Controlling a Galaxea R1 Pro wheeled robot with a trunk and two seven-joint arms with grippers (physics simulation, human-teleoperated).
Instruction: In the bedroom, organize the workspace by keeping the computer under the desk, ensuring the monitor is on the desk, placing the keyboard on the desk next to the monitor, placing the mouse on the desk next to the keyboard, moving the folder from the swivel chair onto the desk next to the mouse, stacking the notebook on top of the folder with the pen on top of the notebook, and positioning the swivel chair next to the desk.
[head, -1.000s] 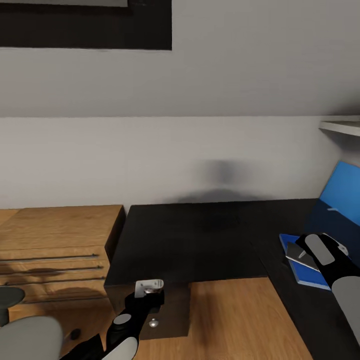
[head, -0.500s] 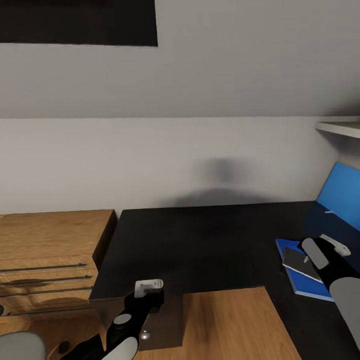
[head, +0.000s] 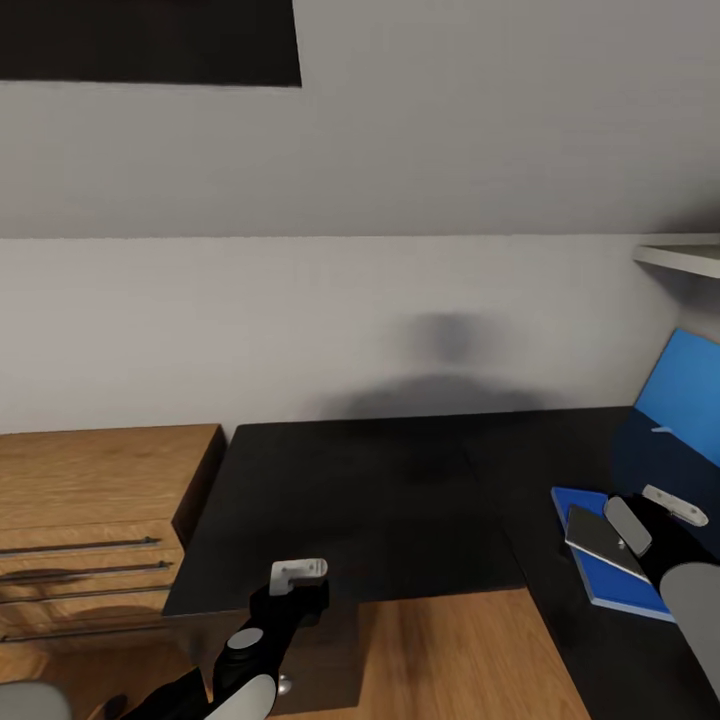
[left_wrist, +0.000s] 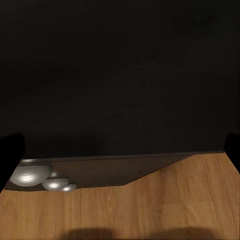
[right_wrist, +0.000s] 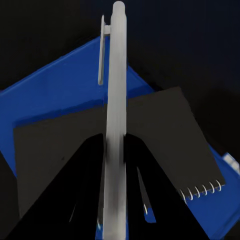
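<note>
Black desk (head: 380, 500): right claw (right_wrist: 114, 200) clamps pen (right_wrist: 116, 100) above notebook (right_wrist: 150, 135); left claw (head: 297, 573) spread, empty.

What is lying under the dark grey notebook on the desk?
The blue folder lies under the notebook, on the black desk. The right gripper holds the white pen above both. The folder's middle is covered by the notebook.

no text, label, brand, number or sign can be read in these pictures. the pen (right_wrist: 115, 125), the notebook (right_wrist: 100, 150), the folder (right_wrist: 60, 95) and the desk (head: 380, 500) have plain surfaces with nothing written on them.
</note>
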